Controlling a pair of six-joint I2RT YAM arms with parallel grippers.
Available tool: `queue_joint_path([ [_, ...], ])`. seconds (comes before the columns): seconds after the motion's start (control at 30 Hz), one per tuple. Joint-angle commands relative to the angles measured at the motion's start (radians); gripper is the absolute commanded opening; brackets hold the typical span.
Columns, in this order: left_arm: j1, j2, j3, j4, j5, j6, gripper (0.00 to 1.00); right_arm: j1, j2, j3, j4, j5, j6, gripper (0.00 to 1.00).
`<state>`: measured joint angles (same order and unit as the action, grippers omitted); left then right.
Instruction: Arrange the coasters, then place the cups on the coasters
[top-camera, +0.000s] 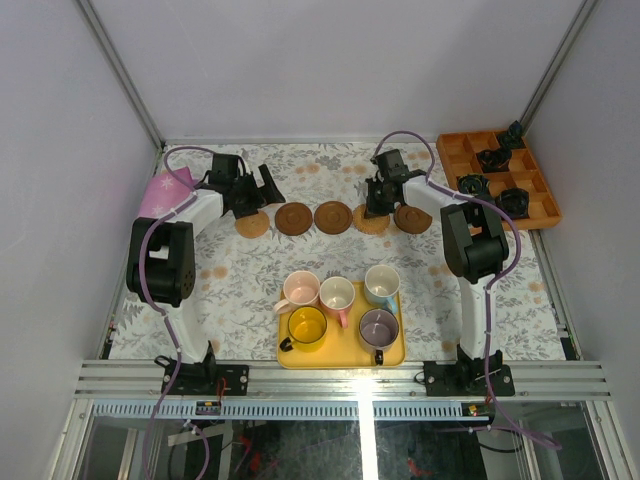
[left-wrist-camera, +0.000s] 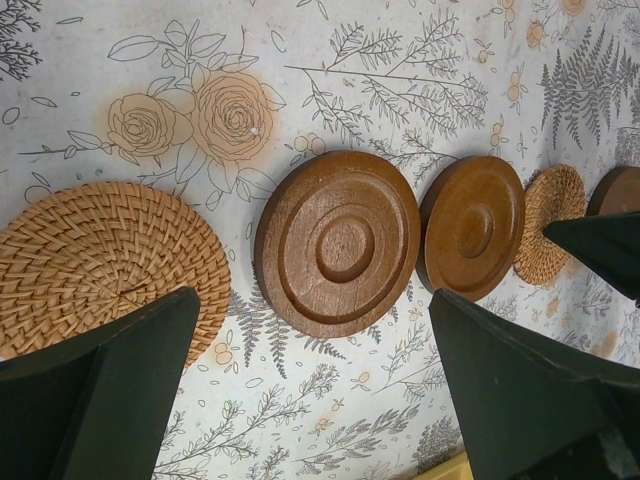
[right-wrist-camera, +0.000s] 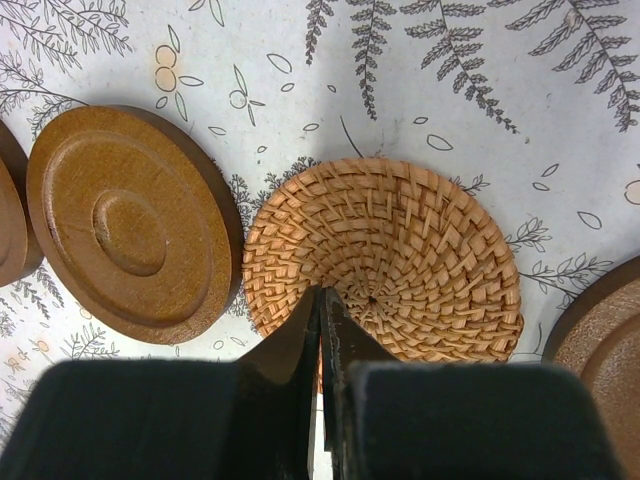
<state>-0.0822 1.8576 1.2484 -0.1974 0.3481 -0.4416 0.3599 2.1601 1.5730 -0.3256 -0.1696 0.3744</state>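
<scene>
Five coasters lie in a row at the back: a woven tan one (top-camera: 253, 224), two dark wooden ones (top-camera: 294, 219) (top-camera: 333, 217), a woven one (top-camera: 371, 223) and a brown one (top-camera: 412, 219). My left gripper (top-camera: 250, 190) hangs open above the row's left end, with the woven coaster (left-wrist-camera: 100, 260) and a wooden coaster (left-wrist-camera: 338, 243) below its empty fingers (left-wrist-camera: 120, 390). My right gripper (right-wrist-camera: 322, 295) is shut, its tips over the woven coaster (right-wrist-camera: 420, 250), with nothing seen between them. The cups stand on the yellow tray (top-camera: 340, 356): pale pink (top-camera: 300, 290), pink-white (top-camera: 337, 295), light blue (top-camera: 382, 284), yellow (top-camera: 307, 327), grey-purple (top-camera: 378, 327).
An orange compartment box (top-camera: 455, 150) with small black objects stands at the back right. A pink object (top-camera: 160, 195) lies at the back left beside the left arm. White walls close in the flowered table on three sides.
</scene>
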Motion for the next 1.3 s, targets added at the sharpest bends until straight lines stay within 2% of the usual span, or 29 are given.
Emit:
queue_joint_path([
  [0.0, 0.01, -0.02, -0.01, 0.041, 0.017, -0.009, 1.0, 0.009, -0.022, -0.015, -0.018, 0.06, -0.012, 0.0],
  [0.33, 0.01, -0.018, -0.015, 0.041, 0.017, -0.011, 1.0, 0.008, -0.035, -0.011, -0.036, 0.118, -0.004, 0.0],
  [0.77, 0.011, -0.013, -0.013, 0.04, 0.017, -0.012, 1.0, 0.009, -0.07, -0.023, -0.042, 0.097, -0.011, 0.0],
  [1.27, 0.011, -0.015, -0.001, 0.036, 0.002, -0.009, 1.0, 0.022, -0.134, 0.04, -0.024, 0.025, -0.074, 0.12],
])
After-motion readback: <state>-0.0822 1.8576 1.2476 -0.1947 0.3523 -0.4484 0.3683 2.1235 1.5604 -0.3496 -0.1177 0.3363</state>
